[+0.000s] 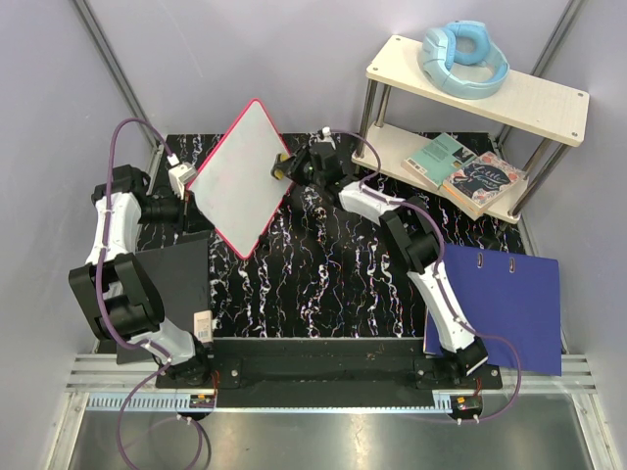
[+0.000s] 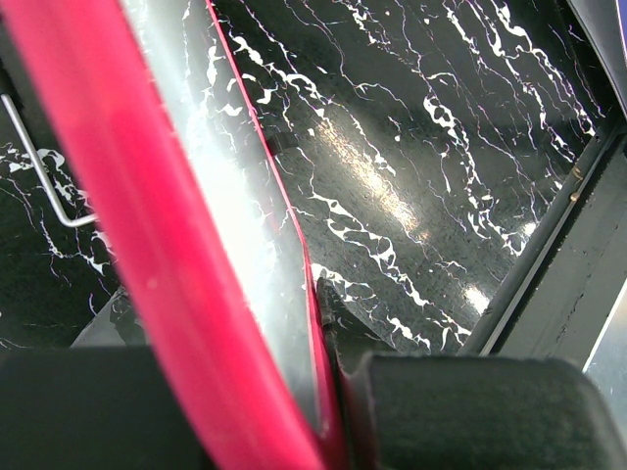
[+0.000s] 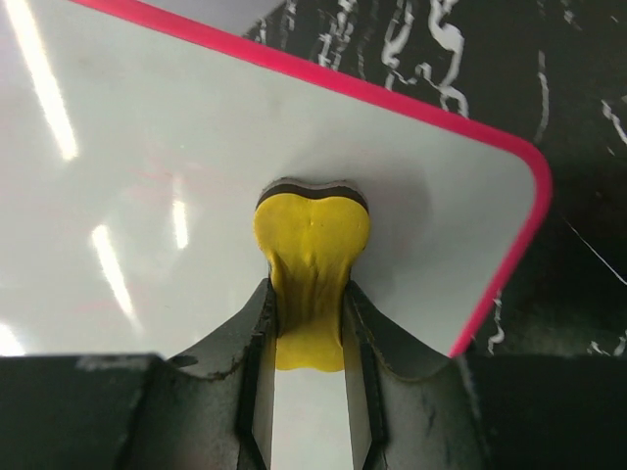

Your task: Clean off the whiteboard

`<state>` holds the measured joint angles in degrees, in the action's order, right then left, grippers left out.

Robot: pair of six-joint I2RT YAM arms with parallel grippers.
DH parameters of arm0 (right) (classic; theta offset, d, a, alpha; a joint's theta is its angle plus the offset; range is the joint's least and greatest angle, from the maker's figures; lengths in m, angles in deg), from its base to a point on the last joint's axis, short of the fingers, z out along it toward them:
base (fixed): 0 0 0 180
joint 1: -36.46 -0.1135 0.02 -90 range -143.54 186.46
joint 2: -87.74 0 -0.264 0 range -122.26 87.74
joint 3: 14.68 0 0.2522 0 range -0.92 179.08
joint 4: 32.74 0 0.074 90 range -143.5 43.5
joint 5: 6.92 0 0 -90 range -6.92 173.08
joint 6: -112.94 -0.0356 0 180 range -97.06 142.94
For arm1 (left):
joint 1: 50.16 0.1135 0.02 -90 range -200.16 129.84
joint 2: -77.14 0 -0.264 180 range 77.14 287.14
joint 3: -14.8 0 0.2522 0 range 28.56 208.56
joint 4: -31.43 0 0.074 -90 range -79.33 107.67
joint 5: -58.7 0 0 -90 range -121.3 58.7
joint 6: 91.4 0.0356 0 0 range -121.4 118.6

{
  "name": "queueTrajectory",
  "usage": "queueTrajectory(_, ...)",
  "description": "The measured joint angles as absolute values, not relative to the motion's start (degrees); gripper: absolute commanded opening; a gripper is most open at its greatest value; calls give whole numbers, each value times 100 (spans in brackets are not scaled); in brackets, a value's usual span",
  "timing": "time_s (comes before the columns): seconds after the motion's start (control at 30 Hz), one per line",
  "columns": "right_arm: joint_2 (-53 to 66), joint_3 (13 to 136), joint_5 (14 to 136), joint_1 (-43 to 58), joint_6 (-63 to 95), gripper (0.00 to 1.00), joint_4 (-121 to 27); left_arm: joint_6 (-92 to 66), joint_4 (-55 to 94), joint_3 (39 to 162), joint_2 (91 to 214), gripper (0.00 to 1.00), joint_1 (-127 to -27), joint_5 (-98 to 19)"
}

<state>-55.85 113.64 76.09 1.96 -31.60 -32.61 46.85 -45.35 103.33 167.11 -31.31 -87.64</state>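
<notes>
The whiteboard (image 1: 240,176), white with a red-pink rim, is tilted up off the black marbled table, held at its left edge by my left gripper (image 1: 186,188), which is shut on the rim (image 2: 196,294). My right gripper (image 1: 284,166) is shut on a yellow eraser (image 3: 312,264) with a dark underside. The eraser is pressed against the board's white face (image 3: 196,176) near its right corner. The board's face looks clean apart from faint reddish traces.
A blue folder (image 1: 505,304) lies at the right front. A black flat panel (image 1: 176,284) lies at the left front. A two-tier shelf (image 1: 470,108) at the back right carries blue headphones (image 1: 462,57) and books (image 1: 465,168).
</notes>
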Motion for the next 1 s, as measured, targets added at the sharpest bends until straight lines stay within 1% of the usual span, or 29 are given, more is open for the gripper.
queueTrajectory(0.3, -5477, 10785, 7588, 204, -3294, 0, -3089, 4683, -4520, 10317, 16711, 0, -3122, -8777)
queueTrajectory(0.47, -5202, 10112, 7572, 159, -3200, 0, -3076, 4703, -4498, 10317, 16711, 0, -3125, -8755)
queueTrajectory(0.63, -4269, 9200, 7612, 132, -2835, 0, -3325, 4895, -4402, 10313, 16714, 0, -3059, -8609)
queueTrajectory(0.77, -3609, 8794, 7679, 128, -2492, 0, -3596, 5048, -4334, 10293, 16733, 0, -2978, -8539)
queueTrajectory(0.9, -3303, 8610, 7808, 130, -2186, 0, -3871, 5113, -4306, 10276, 16735, 0, -2950, -8530)
queueTrajectory(1.0, -3301, 8545, 7942, 132, -2052, 0, -4247, 5111, -4319, 10278, 16738, 0, -2950, -8534)
